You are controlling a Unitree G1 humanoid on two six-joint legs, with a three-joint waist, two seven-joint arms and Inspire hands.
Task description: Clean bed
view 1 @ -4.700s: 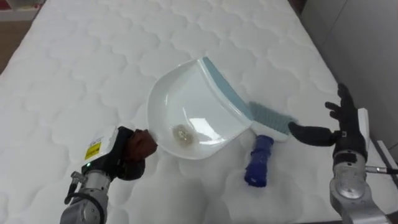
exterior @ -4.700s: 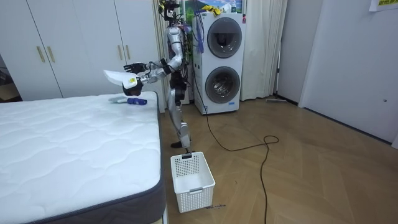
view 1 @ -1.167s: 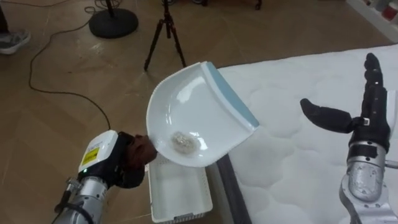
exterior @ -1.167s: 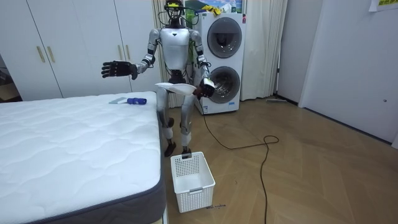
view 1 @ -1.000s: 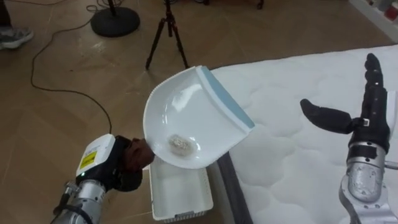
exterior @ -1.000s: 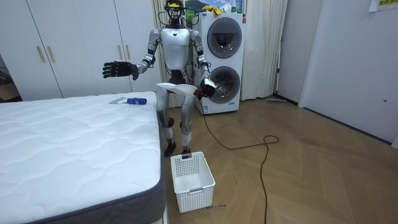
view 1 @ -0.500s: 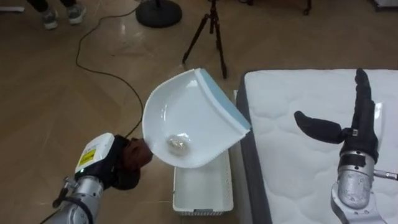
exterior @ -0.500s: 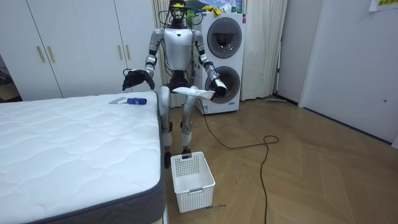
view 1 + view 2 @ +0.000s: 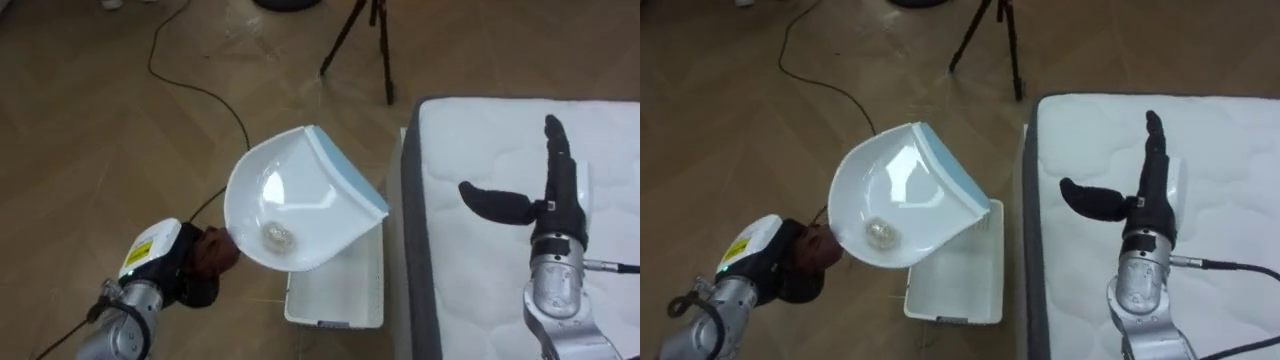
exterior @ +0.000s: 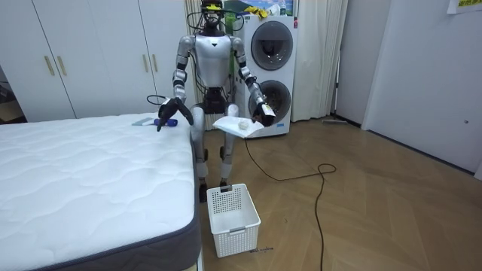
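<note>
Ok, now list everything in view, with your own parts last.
dustpan: one, white with a pale blue lip, held above the basket
wad of debris: one, greyish, lying in the dustpan
basket: one, white, on the floor beside the bed
mattress: one, white and quilted
brush: one, blue handle, at the mattress's far corner
tripod: one, dark, on the wood floor
washing machines: two, white, stacked behind the robot
wardrobe: one, white, along the back wall
left hand: fingers curled round the dustpan's handle
right hand: open, fingers straight, over the mattress
</note>
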